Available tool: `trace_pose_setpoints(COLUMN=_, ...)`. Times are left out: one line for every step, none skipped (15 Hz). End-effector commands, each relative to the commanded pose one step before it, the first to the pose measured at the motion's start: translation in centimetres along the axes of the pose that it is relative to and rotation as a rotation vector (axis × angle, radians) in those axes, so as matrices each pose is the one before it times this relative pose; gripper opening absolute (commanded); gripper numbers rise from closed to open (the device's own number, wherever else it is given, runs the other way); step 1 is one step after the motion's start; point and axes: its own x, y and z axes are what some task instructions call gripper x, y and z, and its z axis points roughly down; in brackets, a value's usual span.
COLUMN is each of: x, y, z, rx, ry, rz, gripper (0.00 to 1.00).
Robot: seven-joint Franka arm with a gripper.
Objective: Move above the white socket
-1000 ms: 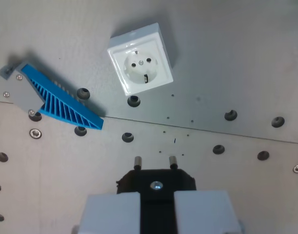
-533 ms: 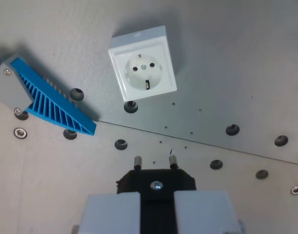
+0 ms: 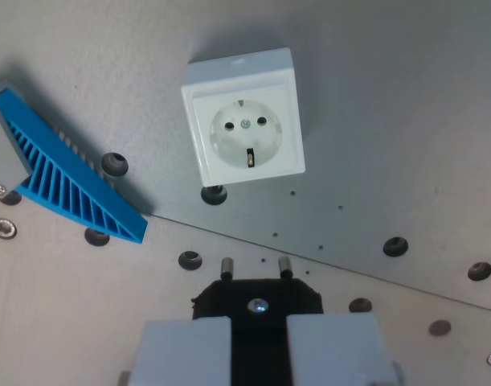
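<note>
The white socket (image 3: 243, 121) is a square box with a round recess and two pin holes, sitting on the grey plate in the upper middle of the wrist view. My gripper (image 3: 257, 318) fills the bottom centre, its two pale fingers (image 3: 185, 350) shut on a black plug (image 3: 257, 299). The plug's two metal pins (image 3: 253, 266) point toward the socket and end some way below its lower edge in the picture. Plug and socket are apart.
A blue ribbed wedge (image 3: 60, 173) on a grey bracket lies at the wrist view's left. The grey metal plate (image 3: 406, 104) has a seam running diagonally, with several dark screw holes (image 3: 395, 245) along it.
The camera has moved: the socket looks larger and sits slightly lower and to the right, and the blue wedge has slid toward the left edge. The gripper still holds the plug.
</note>
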Motion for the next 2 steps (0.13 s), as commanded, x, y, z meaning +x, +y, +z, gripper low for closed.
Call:
trace_pose_setpoints(x=-0.317, y=-0.240, z=1.836, rx=-0.03062, ry=0.0868, rz=-0.0589, gripper=0.00)
trace_pose_setpoints(x=-0.069, y=-0.047, z=0.500, rx=-0.00045, ry=-0.0011, rz=0.0031, gripper=0.00)
